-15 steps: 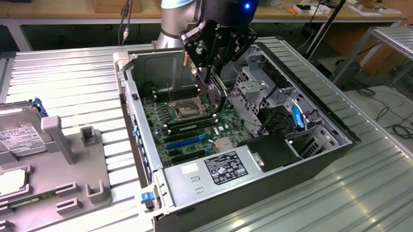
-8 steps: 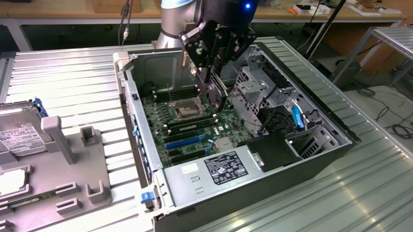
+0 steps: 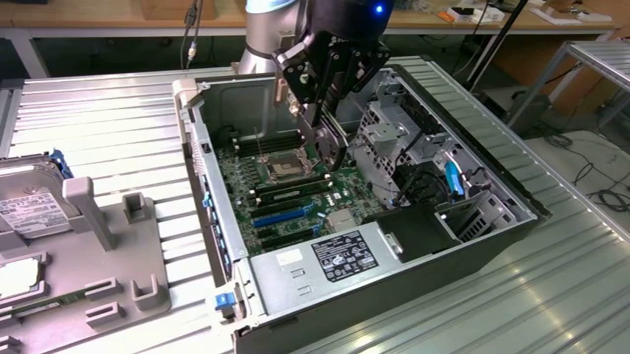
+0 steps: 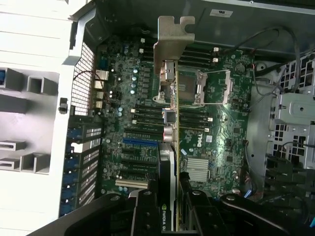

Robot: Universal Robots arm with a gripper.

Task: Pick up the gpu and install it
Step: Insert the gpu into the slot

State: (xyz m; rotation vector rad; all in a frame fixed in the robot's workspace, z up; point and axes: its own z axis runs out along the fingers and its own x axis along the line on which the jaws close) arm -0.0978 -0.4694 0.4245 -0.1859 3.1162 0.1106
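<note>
The gpu [image 3: 331,151] hangs edge-on inside the open computer case [image 3: 212,192], above the motherboard [image 3: 295,195] near the processor socket. My gripper [image 3: 320,110] is shut on its upper part. In the wrist view the gpu [image 4: 171,123] runs as a thin green edge from my gripper [image 4: 170,201] out to its silver end bracket [image 4: 172,44]. It is held clear of the board. The blue expansion slots [image 3: 280,215] lie a little nearer the power supply than the card does, and they show beside the card's edge in the wrist view [image 4: 140,141].
A power supply [image 3: 340,254] fills the case's near end and a metal drive cage [image 3: 394,133] stands at the exterior view's right. Outside the case, at the left, a grey holder [image 3: 108,243] stands with a hard drive [image 3: 29,206] in it. The case rests on a ribbed metal table [image 3: 551,295].
</note>
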